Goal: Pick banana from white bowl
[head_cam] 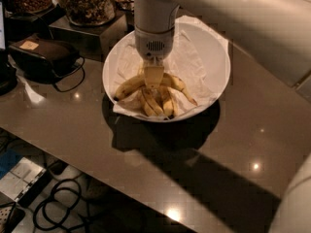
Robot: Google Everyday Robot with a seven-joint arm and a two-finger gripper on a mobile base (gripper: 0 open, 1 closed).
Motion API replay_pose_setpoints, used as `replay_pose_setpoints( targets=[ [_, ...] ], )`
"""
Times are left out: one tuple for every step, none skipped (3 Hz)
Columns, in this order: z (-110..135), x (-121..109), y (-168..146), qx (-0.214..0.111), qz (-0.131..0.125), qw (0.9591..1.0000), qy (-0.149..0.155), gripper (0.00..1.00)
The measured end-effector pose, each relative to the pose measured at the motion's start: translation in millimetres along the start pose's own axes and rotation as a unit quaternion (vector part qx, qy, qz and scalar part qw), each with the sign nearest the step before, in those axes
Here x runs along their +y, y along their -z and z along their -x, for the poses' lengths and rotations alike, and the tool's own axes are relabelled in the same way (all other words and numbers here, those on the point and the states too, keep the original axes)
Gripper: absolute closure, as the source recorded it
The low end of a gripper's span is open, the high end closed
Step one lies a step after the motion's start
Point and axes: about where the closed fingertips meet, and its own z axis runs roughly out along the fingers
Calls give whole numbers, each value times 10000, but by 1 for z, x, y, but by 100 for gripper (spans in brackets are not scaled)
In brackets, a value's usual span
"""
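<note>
Several bananas lie in the white bowl [219, 81], on crumpled white paper [194, 57]. The banana [127, 87], the largest and most curved, arcs across the bowl's near half, with slimmer ones [151, 105] between it and the front rim. The tool [153, 80] hangs straight down from the pale arm, right over the middle of that arc and hiding it there. It is closed. The bowl stands on the dark glossy table [204, 169]; a black case [41, 55] sits well to one side.
</note>
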Motion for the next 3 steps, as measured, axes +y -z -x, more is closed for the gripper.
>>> replay_pose_setpoints(
  targets=[
    [11,4,25,-53,-183,9998,90,100],
    [29,6,49,9,-391,9989,244,100],
    [50,10,65,121,-562,9972,481,100]
  ],
)
